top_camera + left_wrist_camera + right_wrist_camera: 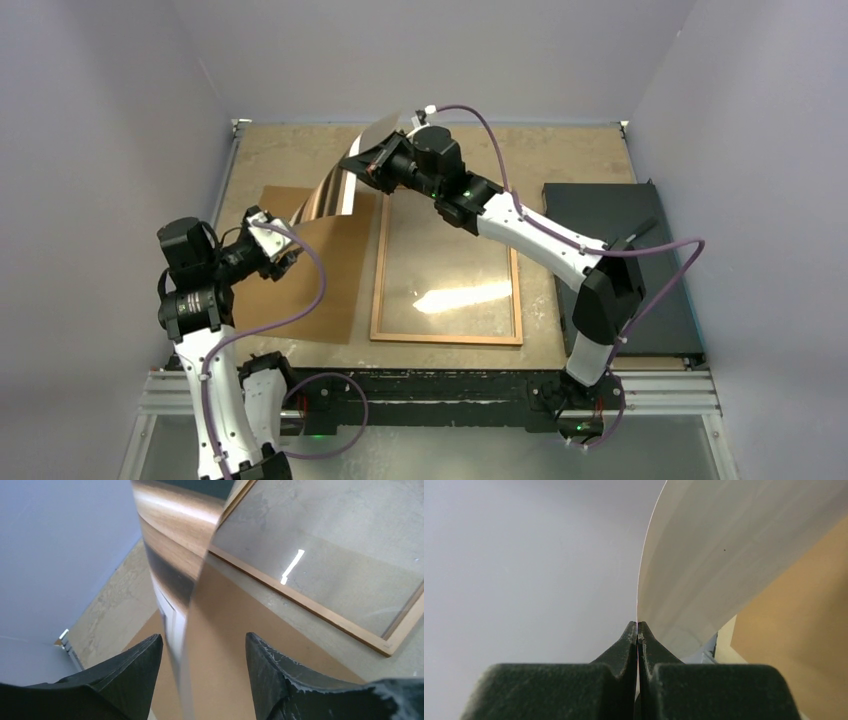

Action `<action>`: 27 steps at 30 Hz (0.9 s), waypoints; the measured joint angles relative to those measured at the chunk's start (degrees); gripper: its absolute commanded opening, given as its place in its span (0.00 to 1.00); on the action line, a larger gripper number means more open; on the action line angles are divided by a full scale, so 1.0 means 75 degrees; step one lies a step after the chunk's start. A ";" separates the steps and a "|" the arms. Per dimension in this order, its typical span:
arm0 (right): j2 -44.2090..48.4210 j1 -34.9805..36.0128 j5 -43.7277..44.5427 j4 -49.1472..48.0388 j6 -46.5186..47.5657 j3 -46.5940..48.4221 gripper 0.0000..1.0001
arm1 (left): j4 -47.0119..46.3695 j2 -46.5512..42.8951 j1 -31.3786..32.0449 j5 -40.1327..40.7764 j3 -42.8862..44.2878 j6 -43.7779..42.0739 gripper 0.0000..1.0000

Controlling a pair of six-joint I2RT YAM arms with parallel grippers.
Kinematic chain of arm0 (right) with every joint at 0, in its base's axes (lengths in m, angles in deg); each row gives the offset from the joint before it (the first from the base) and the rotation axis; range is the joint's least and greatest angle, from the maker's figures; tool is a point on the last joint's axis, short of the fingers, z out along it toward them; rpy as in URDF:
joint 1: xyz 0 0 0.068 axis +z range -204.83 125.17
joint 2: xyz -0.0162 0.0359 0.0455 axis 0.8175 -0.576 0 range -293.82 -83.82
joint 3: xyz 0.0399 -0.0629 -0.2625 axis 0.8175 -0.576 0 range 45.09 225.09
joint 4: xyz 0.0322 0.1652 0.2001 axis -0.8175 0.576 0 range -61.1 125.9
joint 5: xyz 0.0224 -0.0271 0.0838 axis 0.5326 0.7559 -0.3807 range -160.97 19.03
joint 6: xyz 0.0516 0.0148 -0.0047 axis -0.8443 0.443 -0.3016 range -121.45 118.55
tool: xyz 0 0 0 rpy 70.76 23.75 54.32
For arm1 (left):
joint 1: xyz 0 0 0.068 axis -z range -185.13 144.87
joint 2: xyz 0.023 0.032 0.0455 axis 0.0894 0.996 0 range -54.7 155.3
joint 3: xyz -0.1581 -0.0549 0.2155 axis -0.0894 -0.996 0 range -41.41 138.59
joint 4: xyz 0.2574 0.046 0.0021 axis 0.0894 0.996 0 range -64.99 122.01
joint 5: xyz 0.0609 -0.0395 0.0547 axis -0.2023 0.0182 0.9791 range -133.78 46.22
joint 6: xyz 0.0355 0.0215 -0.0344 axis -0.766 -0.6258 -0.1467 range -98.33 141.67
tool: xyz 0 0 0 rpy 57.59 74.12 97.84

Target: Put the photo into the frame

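Frame [447,339] lies flat on table [290,150], portrait way, glass in it catching a light streak. In the left wrist view its rail [320,612] crosses upper right.

Photo [335,190] is off the table, in the air over the frame's far-left corner and leftward of it, bowed into a strong curve. Not in the frame. Printed side with brown and dark bands faces the left wrist camera [170,545]; plain whitish back faces the right wrist camera [724,545].

Right gripper [362,165] sits above the frame's far-left corner, jaws pinched tight on the photo's edge, no gap visible [638,626].

Left gripper [288,254] is well left of the frame, over the backing board. Jaws stand apart [203,636]; the photo's lower edge runs down between the two fingers [145,662], with space on either side, not clamped.

Backing board [310,285], plain brown, lies flat just beside the frame's left rail; touching or not, cannot tell. It shows under the photo in both wrist views [230,630] [804,630].

Black slab [600,215] lies right of the frame, apart from it, partly under the right arm.
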 measured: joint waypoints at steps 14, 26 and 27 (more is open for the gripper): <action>-0.0003 0.0163 0.0070 0.0044 0.0000 0.0006 0.61 | -0.1174 0.0428 0.0000 0.0160 -0.0082 0.0731 0.00; 0.0163 -0.1408 -0.3098 0.1224 0.4214 0.0452 0.99 | -0.1262 0.0536 0.0000 0.0242 0.0015 0.0484 0.00; 0.0280 -0.1513 -0.3220 0.1434 0.4692 0.0449 0.99 | -0.1224 0.0589 0.0000 0.0242 0.0067 0.0423 0.00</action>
